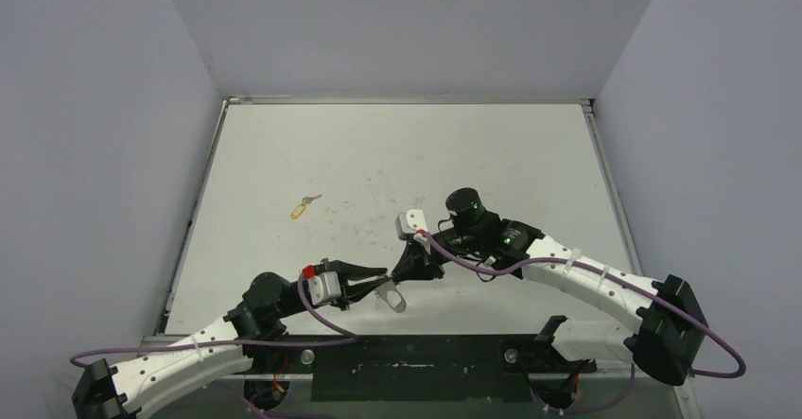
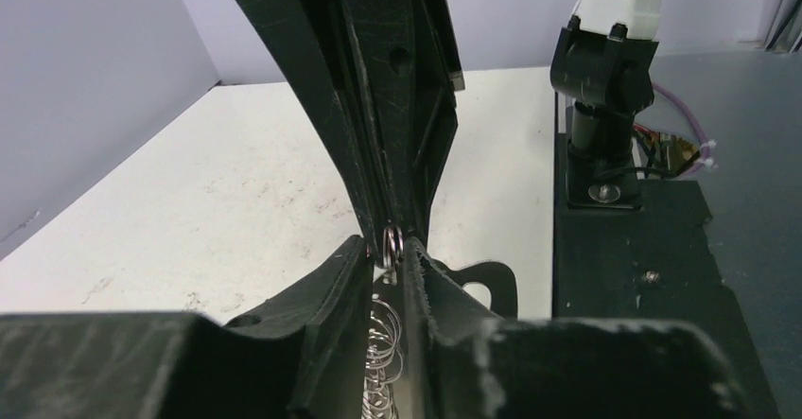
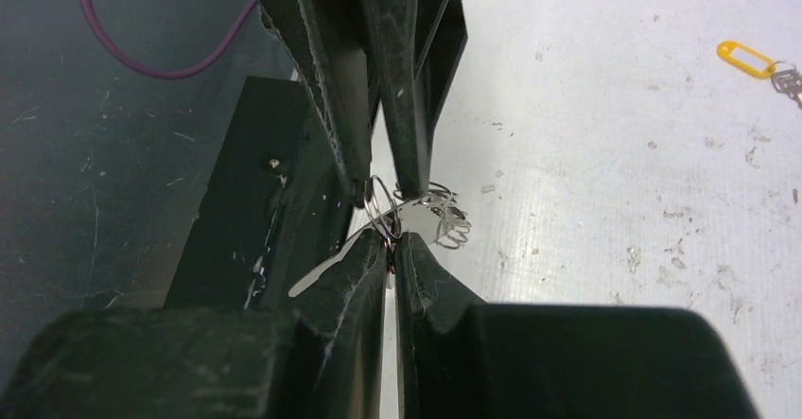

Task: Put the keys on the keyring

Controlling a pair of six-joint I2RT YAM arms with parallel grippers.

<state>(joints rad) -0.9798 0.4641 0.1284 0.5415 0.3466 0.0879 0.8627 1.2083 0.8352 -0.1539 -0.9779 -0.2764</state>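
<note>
Clenching my right gripper (image 3: 390,241) on the chain of the keyring (image 1: 394,298), I reckon I'm prying a ring open; next, fetch the yellow-tagged key (image 1: 303,207) well beyond it.

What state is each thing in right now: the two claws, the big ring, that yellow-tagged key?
keyring: pinched by its small rings, from one side.
left gripper: opening at the keyring.
right gripper: shut on the keyring, facing the left.
yellow-tagged key: lying loose on the table, not on the keyring.
</note>
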